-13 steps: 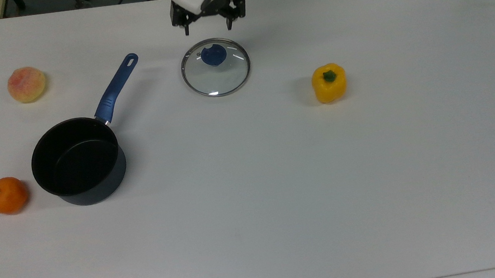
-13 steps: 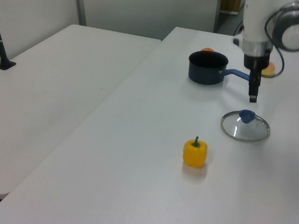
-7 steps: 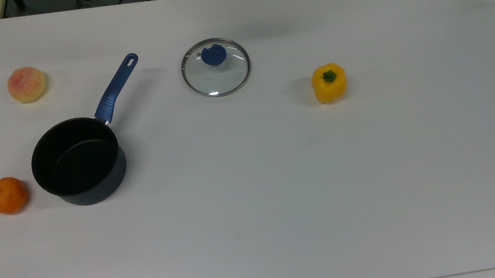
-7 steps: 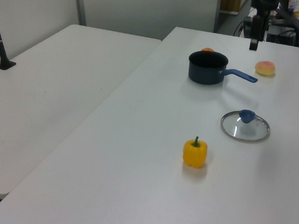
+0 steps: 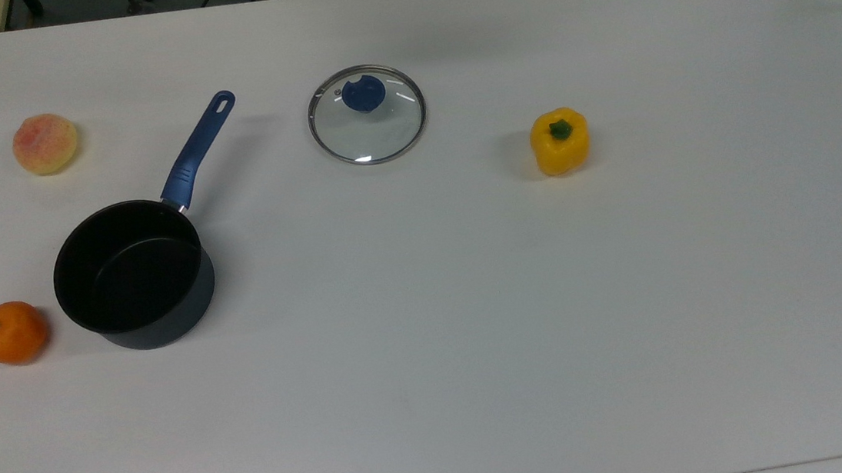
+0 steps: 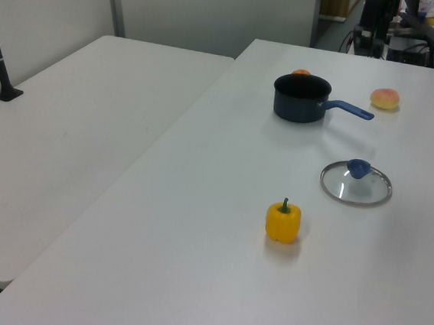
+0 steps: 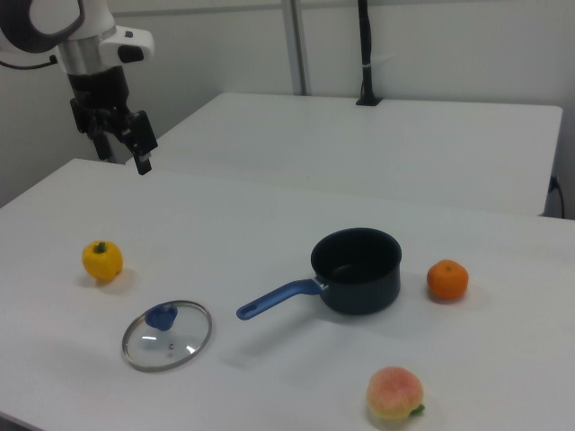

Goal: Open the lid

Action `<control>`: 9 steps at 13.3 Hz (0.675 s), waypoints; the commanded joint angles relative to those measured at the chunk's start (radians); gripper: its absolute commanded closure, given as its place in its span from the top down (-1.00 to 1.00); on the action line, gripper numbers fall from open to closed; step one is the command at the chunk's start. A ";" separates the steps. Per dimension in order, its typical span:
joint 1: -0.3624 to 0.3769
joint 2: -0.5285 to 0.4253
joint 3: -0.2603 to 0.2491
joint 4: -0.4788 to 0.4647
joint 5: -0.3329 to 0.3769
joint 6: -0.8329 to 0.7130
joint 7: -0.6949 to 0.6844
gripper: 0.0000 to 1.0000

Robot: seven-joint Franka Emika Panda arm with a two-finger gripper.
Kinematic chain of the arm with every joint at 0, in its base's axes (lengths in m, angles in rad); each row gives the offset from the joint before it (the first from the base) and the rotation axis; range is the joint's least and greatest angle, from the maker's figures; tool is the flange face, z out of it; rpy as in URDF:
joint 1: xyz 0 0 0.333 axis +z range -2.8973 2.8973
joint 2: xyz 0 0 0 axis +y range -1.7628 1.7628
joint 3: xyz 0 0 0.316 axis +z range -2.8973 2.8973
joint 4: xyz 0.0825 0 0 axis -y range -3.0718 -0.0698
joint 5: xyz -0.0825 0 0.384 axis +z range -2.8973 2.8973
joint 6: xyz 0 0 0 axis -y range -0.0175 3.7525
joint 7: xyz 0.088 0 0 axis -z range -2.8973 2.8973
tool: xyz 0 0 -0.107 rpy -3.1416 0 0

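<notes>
Top view shows the lid (image 5: 367, 114) flat on the table (image 5: 473, 301), near the far edge, well apart from the pan (image 5: 133, 274). So I think the job is done. Right view shows my pincer (image 7: 135, 144) high up, far from the lid; it is spread wide.

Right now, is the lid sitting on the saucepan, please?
No, the lid lies flat on the table, apart from the saucepan.
</notes>
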 commanded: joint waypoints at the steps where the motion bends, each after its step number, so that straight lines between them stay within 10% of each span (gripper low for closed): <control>1: 0.012 0.032 -0.068 0.014 0.004 0.055 -0.239 1.00; 9: 0.055 0.061 -0.145 0.014 -0.035 0.086 -0.247 1.00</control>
